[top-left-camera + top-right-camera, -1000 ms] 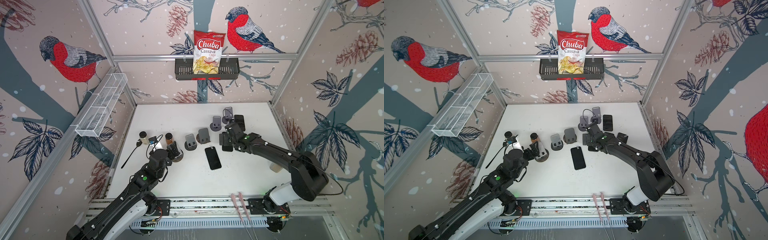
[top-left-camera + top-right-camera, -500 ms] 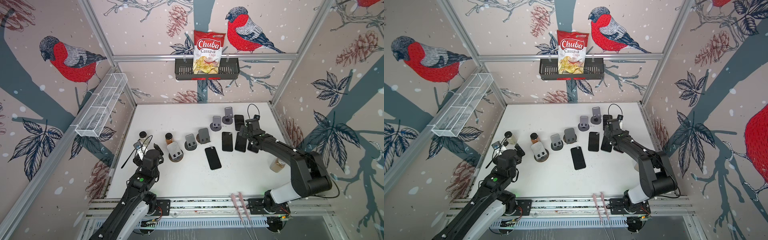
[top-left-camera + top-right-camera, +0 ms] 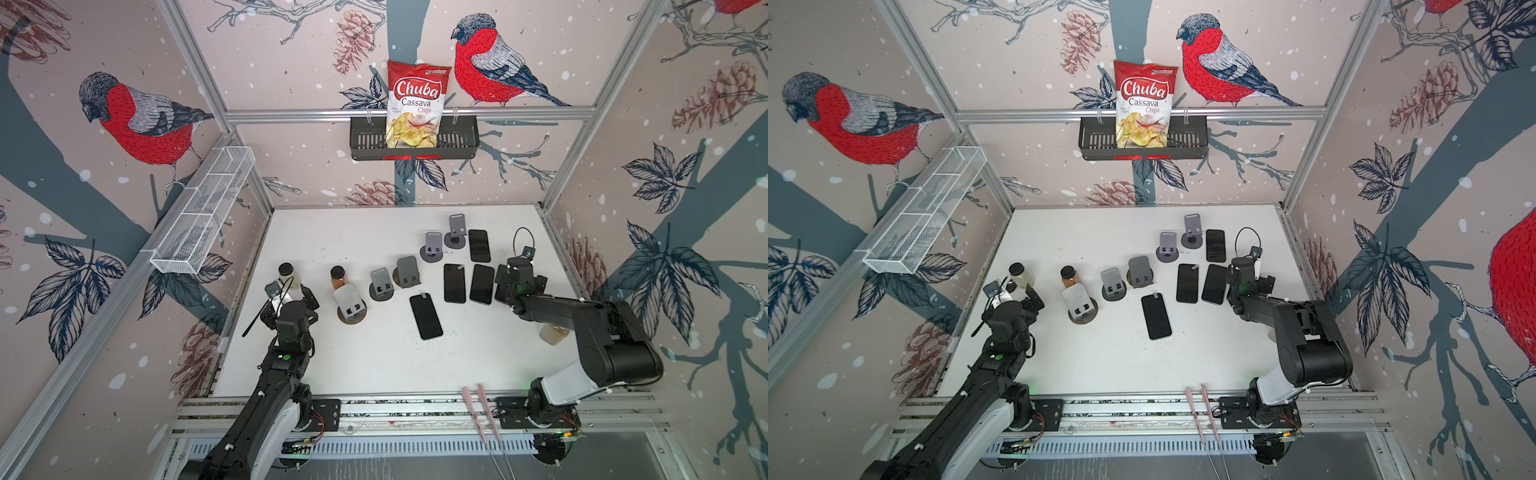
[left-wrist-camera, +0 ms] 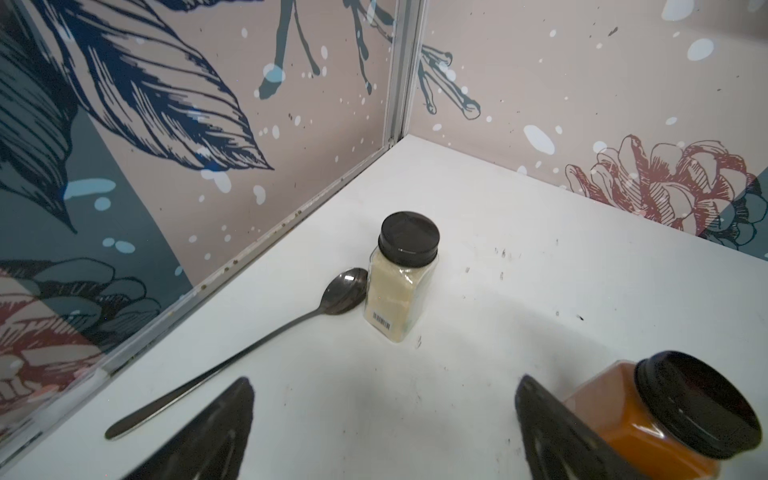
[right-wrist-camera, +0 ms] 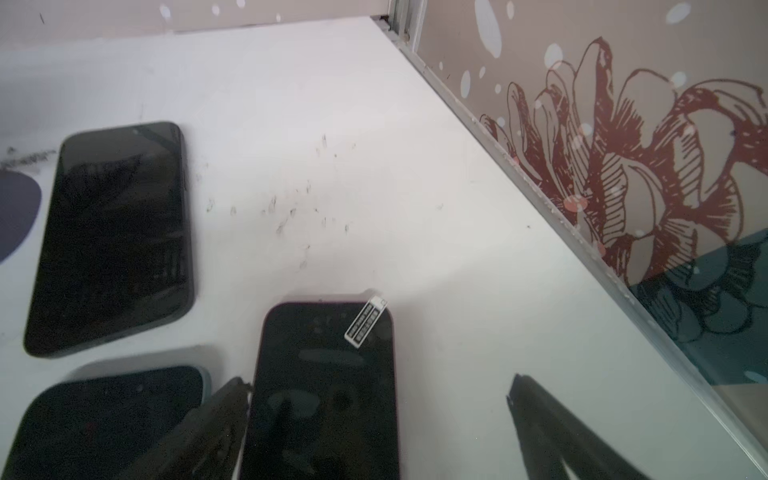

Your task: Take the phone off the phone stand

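The right gripper point(image 5: 380, 380) hangs wide open and empty over a phone point(image 5: 326, 395) lying flat on the table point(image 5: 332, 124) — off the stands point(image 3: 432, 243), its long axis along the fingers point(image 5: 548, 440). The left gripper point(image 4: 384, 384), also wide, sits well apart.

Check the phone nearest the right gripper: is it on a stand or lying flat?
Lying flat. In the right wrist view the phone lies level, directly on the white table, with nothing propping it.

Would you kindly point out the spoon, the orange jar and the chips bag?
spoon point(image 4: 343, 293), left wrist view, bowl.
orange jar point(image 4: 611, 403), left wrist view, glass side.
chips bag point(image 3: 417, 99), a top view, front.
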`<state>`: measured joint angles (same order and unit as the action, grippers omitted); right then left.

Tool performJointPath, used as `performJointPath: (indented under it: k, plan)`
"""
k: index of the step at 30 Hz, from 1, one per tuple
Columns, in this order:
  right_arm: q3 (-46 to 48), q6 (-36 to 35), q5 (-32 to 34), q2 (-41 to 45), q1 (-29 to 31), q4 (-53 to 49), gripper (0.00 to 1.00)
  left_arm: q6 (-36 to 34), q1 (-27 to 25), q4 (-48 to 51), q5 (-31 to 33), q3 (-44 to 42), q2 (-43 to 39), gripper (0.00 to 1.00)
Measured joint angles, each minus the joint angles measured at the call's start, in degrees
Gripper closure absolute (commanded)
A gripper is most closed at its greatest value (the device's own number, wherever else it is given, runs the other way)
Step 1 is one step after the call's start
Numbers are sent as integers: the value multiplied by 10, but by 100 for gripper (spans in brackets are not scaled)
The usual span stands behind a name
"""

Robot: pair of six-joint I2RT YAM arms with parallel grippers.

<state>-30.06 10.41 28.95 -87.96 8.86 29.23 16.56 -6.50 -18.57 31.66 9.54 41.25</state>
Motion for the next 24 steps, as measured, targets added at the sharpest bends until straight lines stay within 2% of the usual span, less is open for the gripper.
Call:
performJointPath:
  k: [4, 9, 14, 17, 24]
  plan:
    - [28, -20, -38, 13, -16, 75, 1, -19, 7, -52, -15, -13, 29, 3]
    - [116, -59, -87, 27, -36, 219, 1, -33, 13, -127, -32, -25, 78, 3]
    - [155, -55, -133, 25, -76, 307, 1, -46, 21, -203, -49, -26, 142, 3]
    - [164, -57, -160, 17, -70, 335, 1, -50, 26, -273, -51, -30, 198, 3]
    - [165, -57, -171, 17, -71, 368, 1, -82, 30, -435, -76, -28, 336, 3]
